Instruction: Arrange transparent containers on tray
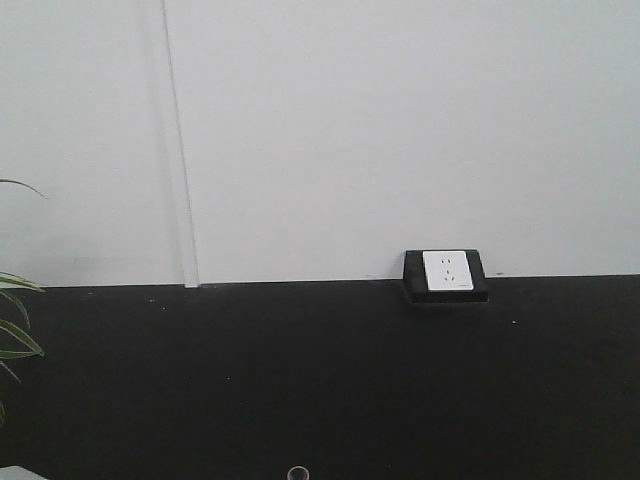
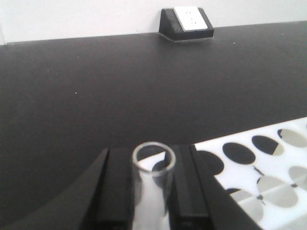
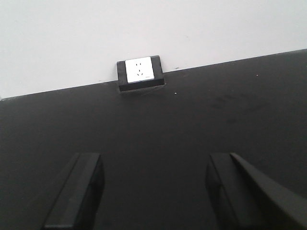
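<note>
In the left wrist view my left gripper (image 2: 152,160) is shut on a slim clear glass tube (image 2: 153,189), one of the transparent containers. The tube stands upright between the black fingers (image 2: 117,187), with its round rim poking out above their tips. That rim (image 1: 297,472) also peeks in at the bottom edge of the front view. My right gripper (image 3: 153,167) hangs open over the bare black tabletop (image 3: 158,124), holding nothing. The tray is in view.
The white tray with round holes (image 2: 268,167) lies just right of the left gripper. A black box with a white socket (image 1: 446,273) sits at the table's far edge against the white wall. Plant leaves (image 1: 15,310) reach in at the left.
</note>
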Motion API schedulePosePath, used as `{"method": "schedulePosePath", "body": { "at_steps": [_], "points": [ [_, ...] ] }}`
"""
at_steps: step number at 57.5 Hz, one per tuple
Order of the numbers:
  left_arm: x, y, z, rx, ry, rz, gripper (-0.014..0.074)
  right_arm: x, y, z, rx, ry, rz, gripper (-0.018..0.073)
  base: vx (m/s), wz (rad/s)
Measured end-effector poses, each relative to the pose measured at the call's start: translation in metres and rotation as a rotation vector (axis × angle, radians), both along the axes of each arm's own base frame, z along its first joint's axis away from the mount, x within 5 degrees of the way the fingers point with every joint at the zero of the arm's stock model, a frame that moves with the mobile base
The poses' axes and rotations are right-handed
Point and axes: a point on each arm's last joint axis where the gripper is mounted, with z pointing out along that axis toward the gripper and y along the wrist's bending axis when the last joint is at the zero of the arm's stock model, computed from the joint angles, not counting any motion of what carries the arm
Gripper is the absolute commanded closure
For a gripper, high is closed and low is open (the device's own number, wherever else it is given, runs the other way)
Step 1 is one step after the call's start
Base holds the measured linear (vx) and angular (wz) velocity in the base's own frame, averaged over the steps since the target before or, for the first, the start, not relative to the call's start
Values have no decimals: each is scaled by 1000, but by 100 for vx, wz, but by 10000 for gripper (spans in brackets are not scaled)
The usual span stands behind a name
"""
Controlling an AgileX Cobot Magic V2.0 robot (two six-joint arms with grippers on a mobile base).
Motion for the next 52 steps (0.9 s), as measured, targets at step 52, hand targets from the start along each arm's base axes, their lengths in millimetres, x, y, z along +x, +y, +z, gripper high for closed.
{"method": "schedulePosePath", "body": {
  "at_steps": [52],
  "points": [
    [2,-1,11,-155,-62,17,433,0,0,0,0,2,0,40,0,0]
  ]
}}
